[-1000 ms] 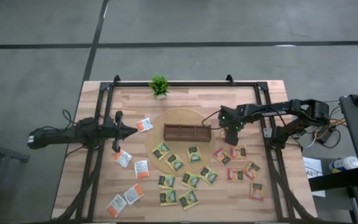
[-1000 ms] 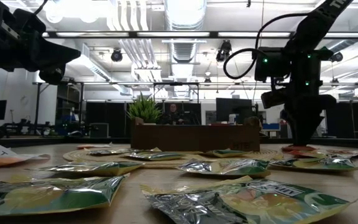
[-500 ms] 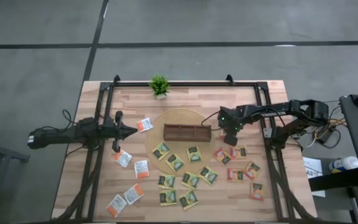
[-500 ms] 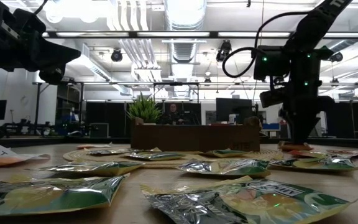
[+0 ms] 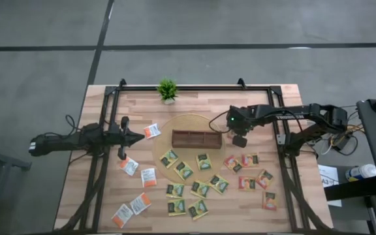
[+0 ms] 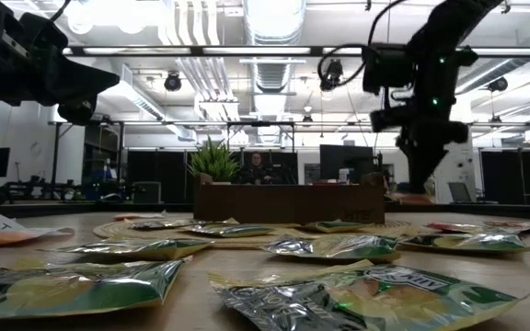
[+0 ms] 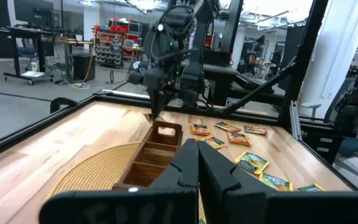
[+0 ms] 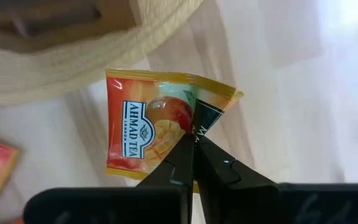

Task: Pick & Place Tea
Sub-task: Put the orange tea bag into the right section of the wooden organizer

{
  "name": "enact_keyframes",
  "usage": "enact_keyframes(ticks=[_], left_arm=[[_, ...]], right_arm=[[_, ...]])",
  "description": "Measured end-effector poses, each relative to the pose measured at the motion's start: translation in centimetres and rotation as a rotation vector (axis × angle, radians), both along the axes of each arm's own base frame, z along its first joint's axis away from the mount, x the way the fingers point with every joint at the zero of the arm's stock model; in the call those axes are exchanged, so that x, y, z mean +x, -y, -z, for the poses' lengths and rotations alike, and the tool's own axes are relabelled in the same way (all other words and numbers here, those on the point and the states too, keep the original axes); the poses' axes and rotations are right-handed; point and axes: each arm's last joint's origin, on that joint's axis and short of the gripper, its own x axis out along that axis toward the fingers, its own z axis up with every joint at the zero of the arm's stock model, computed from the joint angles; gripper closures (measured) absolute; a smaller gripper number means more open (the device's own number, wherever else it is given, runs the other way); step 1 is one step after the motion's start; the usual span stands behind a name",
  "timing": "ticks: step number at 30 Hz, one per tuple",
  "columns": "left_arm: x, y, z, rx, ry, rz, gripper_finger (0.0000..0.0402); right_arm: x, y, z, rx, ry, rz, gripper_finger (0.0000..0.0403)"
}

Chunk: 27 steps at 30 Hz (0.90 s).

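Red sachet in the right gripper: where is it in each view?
Right wrist: red sachet centre, pinched by right gripper.
High: hidden beneath that gripper, right of compartment tray.
Low: dangling past tray's right end.
Left wrist: speck beyond tray's far end.
Landmark: the tray.

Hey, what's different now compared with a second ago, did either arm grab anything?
The right claw closed on a red-pink tea sachet, lifted it off the table and carried it toward the brown tray, still moving, now off the tray's right end. The left claw stayed shut and parked at the table's left. The other sachets, the tray and the small plant did not move.
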Motion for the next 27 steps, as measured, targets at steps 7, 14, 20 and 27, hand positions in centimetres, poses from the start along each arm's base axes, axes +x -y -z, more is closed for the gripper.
enact_keyframes(ticks=[7, 14, 20, 27], left_arm=[[0.0, 0.0, 0.0, 0.000, 0.000, 0.000, 0.0402], [0.0, 0.0, 0.0, 0.000, 0.000, 0.000, 0.0402], [0.0, 0.0, 0.0, 0.000, 0.000, 0.000, 0.0402], [0.0, 0.0, 0.0, 0.000, 0.000, 0.000, 0.0402]], right_arm=[[0.5, 0.3, -3.5, -0.057, 0.023, -0.016, 0.0394], [1.7, 0.7, -7.2, -0.135, 0.079, -0.071, 0.0394], [3.5, 0.9, -9.3, -0.204, 0.118, -0.102, 0.0394], [5.4, 0.3, -10.0, -0.274, 0.103, -0.157, 0.0394]])
